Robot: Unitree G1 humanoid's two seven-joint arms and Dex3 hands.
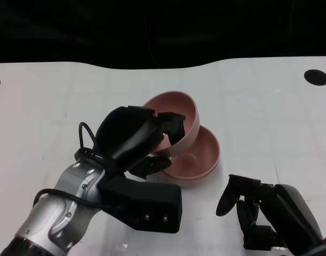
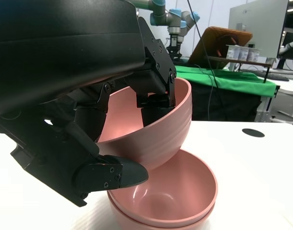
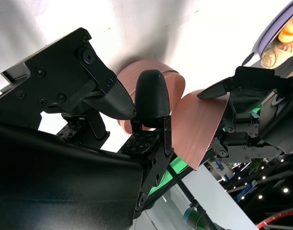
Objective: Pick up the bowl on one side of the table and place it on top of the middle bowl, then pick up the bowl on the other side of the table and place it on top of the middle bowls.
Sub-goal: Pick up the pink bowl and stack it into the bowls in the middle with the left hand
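Here, at the centre of the head view, the left hand grips a tilted pink bowl by its near wall: its upper fingers hook over the rim into the bowl while a lower finger presses the outside. The held bowl leans against the rim of the stacked bowls, which rest on the white table just below and right of it, two nested rims showing in the left wrist view. At the lower right of the frame the right hand hangs apart from the bowls, its fingers closed and holding nothing.
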